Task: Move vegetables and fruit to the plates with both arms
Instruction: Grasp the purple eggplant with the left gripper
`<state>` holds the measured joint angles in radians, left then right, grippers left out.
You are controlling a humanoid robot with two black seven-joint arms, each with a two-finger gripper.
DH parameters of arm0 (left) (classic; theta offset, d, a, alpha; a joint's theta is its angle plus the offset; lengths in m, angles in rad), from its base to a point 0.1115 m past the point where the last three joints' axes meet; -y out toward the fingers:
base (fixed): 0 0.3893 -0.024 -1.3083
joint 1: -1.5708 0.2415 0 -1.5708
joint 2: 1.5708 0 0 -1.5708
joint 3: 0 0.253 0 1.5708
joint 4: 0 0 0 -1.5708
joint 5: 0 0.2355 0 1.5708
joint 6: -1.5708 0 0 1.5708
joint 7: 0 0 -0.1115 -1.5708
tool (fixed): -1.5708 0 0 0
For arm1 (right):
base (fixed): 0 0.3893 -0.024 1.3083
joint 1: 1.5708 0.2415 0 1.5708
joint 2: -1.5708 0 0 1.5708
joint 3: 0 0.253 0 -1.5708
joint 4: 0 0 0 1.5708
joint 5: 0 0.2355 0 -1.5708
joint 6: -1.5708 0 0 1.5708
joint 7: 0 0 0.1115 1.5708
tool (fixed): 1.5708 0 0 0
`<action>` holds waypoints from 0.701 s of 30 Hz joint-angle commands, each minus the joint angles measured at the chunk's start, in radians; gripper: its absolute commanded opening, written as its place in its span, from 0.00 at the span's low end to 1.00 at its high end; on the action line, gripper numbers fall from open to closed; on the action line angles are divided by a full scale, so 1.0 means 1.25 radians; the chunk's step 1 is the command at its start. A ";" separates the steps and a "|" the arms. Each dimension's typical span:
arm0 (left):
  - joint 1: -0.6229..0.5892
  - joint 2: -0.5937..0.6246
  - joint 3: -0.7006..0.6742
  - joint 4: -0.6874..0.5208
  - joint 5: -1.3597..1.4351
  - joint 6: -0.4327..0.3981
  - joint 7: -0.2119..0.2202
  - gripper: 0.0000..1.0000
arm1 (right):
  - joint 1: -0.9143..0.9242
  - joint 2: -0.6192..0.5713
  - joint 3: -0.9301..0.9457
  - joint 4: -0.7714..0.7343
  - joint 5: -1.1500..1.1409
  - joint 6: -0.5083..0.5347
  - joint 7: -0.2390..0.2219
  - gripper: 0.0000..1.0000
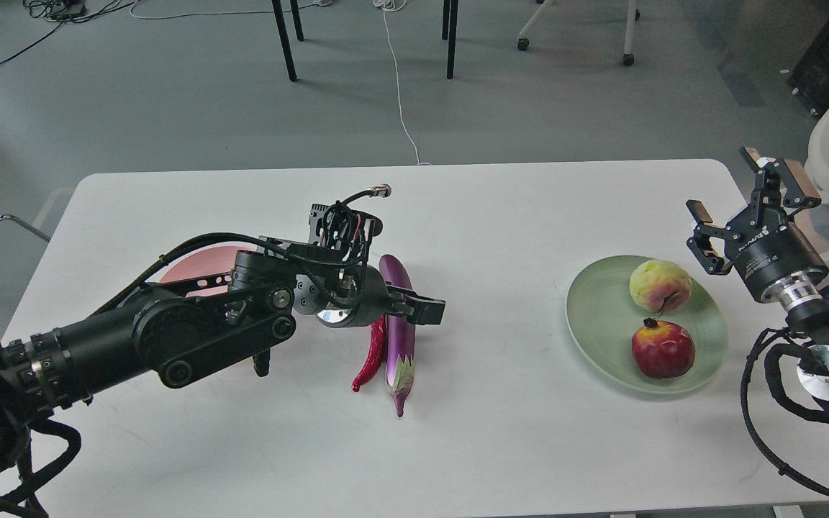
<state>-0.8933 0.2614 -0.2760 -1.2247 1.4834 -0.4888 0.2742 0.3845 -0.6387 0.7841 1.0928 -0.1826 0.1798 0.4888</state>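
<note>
Two vegetables lie touching at frame centre: a long glossy purple eggplant (398, 324) and a curved red chili pepper (372, 357). Left gripper (418, 308) straddles the eggplant, jaws' closure untellable; it may catch or nudge the chili. Right gripper (742, 205) hangs released, far right.

one cam only, head view, mounted high on the robot & looking fwd and down over a white table (501, 446). table fills the lower two thirds of the frame, near edge cut off at the bottom; grey floor (170, 101) w/ chair legs & cables sits across the top. left arm (170, 338) enters from the lower left edge, right arm (810, 338) from the right edge, both close to the lens. no second view, so nothing shared.
</note>
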 commanded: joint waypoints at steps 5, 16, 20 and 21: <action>0.004 -0.003 0.031 0.007 0.001 0.000 -0.001 0.98 | -0.007 -0.001 0.010 0.004 0.000 0.002 0.000 0.99; 0.013 -0.002 0.035 0.018 0.001 0.000 -0.008 0.98 | -0.018 -0.002 0.011 0.006 -0.001 0.002 0.000 0.99; 0.016 -0.003 0.035 0.018 0.000 0.007 -0.016 0.98 | -0.018 -0.002 0.011 0.006 -0.001 0.002 0.000 0.99; 0.016 -0.003 0.035 0.018 -0.001 0.008 -0.018 0.98 | -0.018 -0.003 0.011 0.006 -0.001 0.002 0.000 0.99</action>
<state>-0.8736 0.2584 -0.2314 -1.2026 1.4831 -0.4828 0.2593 0.3620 -0.6404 0.7977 1.0998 -0.1838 0.1826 0.4887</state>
